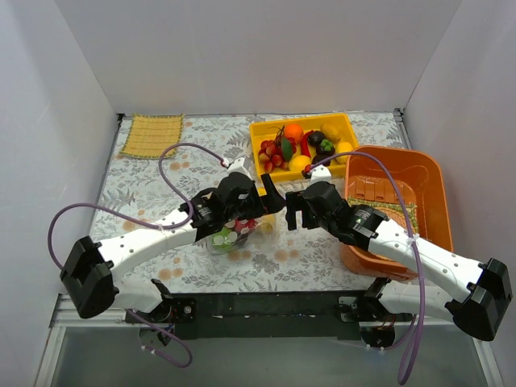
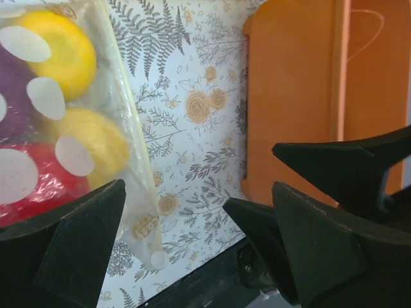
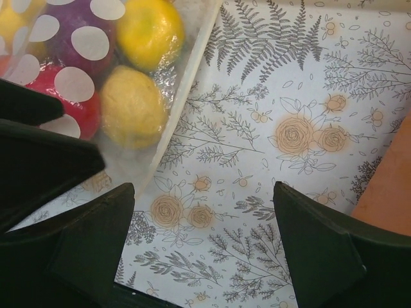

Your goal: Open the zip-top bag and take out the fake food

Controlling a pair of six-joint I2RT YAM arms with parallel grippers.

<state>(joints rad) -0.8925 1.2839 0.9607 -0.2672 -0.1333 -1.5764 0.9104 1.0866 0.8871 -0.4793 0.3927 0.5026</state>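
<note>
Progress looks slight: the bag (image 3: 174,69) lies on the flowered tablecloth (image 3: 289,96) near the front middle of the table, just below where the 2 arms meet, and the fake food (image 3: 146,25) sits inside it. Yellow, purple and red pieces press against the spotted plastic. The long edge facing the right arm's camera looks flat and closed, so I judge that the opening is not yet done and every piece in the bag remains to be taken out. More plastic fruit fills the yellow tray (image 1: 256,153) behind, and I cannot tell whether any of it came from the bag. An orange bin (image 1: 435,173) stands to the right.

The left pincer (image 2: 196,192) stands wide apart. 1 finger overlaps the bag's lower corner in its own camera, but whether it touches the plastic is not clear, and nothing is clamped between the fingers. The right pincer (image 3: 204,189) is also spread wide, with only bare tablecloth between its fingers, just beside the bag's edge and holding nothing.
</note>
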